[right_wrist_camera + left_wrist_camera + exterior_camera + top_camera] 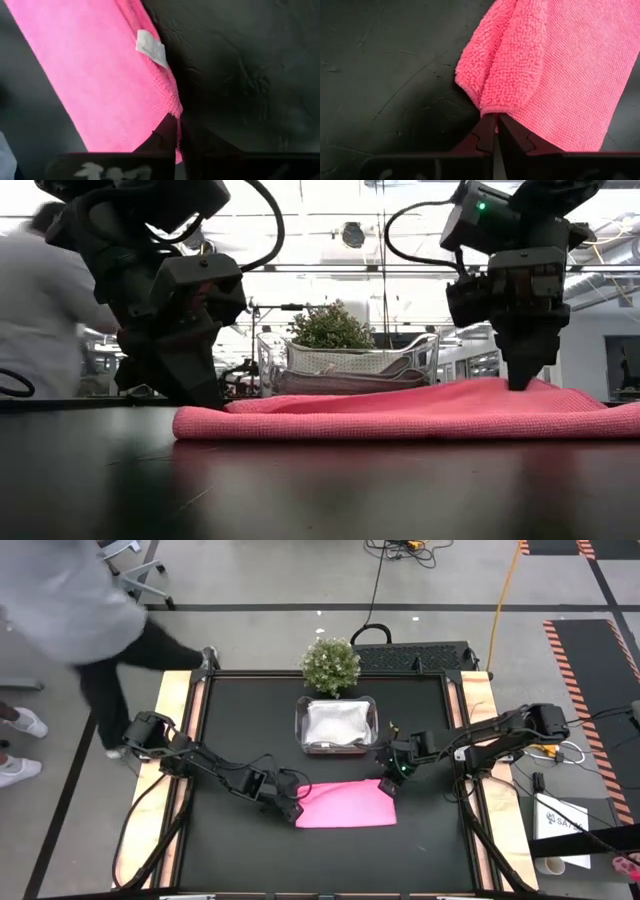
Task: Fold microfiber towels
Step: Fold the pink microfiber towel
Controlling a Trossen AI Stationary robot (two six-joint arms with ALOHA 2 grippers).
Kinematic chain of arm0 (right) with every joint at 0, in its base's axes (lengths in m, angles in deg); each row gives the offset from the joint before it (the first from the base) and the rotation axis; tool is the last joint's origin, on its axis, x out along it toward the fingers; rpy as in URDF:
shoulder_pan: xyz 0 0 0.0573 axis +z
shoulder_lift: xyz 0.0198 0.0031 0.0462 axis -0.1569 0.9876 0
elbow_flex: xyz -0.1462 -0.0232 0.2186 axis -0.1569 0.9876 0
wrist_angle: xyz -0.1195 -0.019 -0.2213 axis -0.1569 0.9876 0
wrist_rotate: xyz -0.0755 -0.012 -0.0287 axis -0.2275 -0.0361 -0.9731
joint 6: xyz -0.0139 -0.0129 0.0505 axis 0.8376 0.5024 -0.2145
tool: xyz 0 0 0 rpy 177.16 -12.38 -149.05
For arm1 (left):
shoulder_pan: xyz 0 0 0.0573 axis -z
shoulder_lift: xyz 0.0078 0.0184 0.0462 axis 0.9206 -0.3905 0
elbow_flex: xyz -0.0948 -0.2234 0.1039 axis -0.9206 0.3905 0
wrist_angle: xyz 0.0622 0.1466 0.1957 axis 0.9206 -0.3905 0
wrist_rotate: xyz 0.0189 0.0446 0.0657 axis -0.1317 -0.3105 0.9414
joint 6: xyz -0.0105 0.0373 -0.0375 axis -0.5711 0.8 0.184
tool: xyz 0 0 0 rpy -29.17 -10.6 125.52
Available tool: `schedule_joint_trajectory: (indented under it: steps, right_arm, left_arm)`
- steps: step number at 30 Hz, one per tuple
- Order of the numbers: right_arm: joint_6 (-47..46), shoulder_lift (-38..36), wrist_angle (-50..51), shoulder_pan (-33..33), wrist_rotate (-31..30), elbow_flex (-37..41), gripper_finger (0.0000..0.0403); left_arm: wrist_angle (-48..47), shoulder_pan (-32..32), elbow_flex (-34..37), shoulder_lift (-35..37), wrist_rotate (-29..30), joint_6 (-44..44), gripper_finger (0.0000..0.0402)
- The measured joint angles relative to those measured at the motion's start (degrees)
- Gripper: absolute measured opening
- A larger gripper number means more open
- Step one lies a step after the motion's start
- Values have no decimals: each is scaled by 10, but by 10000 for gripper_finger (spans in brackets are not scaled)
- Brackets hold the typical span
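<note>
A bright pink towel (pixel 345 805) lies folded flat on the black table, near its middle. My left gripper (pixel 291 808) stands at the towel's left end, shut on it. My right gripper (pixel 389 785) stands at the towel's far right corner, shut on it. A clear plastic tub (pixel 337 725) behind the towel holds a light grey towel (pixel 338 722). The orange-yellow towel is out of view. My left gripper pinches the towel's left corner (pixel 490 111) between its two fingers, several layers at a fold. The fingers point down, slanting from the table's left. The towel lies on the table. My right gripper pinches the towel's far right corner (pixel 174 111) between its two fingers, near the white label (pixel 151 47). The fingers point down from above. The towel lies flat on the table.
A small potted plant (pixel 331 664) stands behind the tub at the table's far edge. A person (pixel 70 600) stands beyond the table's far left corner. Bare black table lies in front of the towel.
</note>
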Motion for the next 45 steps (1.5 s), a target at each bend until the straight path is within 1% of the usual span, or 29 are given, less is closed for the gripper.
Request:
schedule_joint_trajectory:
  steps: [3,6,11,14,17,19,22,27,31,34,36,38,41,45]
  right_arm:
    - [1,1,8,0,-1,0,0]
    - [6,7,12,0,-1,0,0]
    - [19,13,24,-1,-3,-1,0]
    - [24,13,24,-1,-6,-1,0]
    - [27,13,25,-1,-17,-1,0]
    - [28,13,25,-1,-17,-1,0]
    - [28,12,22,-1,-18,-2,0]
    - [28,12,23,-1,-19,-2,0]
    - [28,12,23,-1,-19,-2,0]
    - [26,12,20,-1,-19,-2,0]
    - [26,12,21,-1,-19,-2,0]
    - [26,12,21,-1,-19,-2,0]
    - [26,12,21,-1,-19,-2,0]
    - [26,12,21,-1,-19,-2,0]
  left_arm:
    - [12,0,1,8,-2,0,26]
    - [40,0,0,45,3,13,26]
    - [22,0,0,109,46,50,26]
    - [19,1,0,128,48,84,26]
    - [33,13,0,123,16,118,26]
    - [54,22,0,106,2,122,26]
    - [53,32,1,76,0,125,26]
    - [122,36,0,18,-16,134,26]
    - [123,31,0,-1,-13,139,26]
    - [91,26,2,-6,13,137,26]
    - [94,20,-1,-14,38,124,26]
    - [75,16,1,-14,62,112,26]
    - [76,8,1,-14,92,96,26]
    - [73,-4,1,-14,116,94,26]
